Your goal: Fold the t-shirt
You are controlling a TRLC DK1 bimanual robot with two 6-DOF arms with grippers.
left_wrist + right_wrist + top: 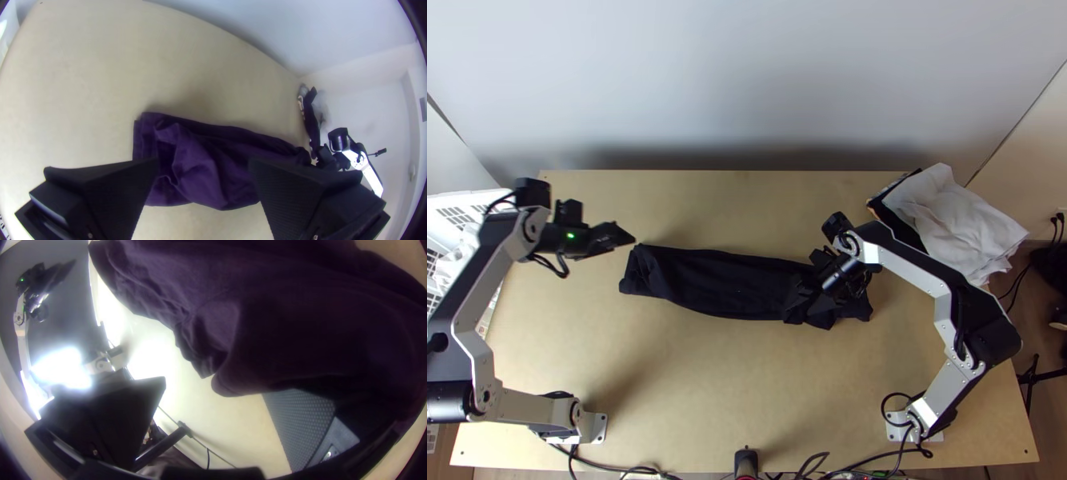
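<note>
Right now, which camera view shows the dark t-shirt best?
The top view: it shows the dark t-shirt end to end, though the right gripper covers part. Left wrist view: wrinkles near one end. Right wrist view: a close-up, fabric covering part of one finger.

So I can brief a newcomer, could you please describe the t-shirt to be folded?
Look at the light wooden table. Across its middle, the dark t-shirt lies in a long, rumpled strip. The pile at the far right corner, by contrast, is topped with white cloth.
</note>
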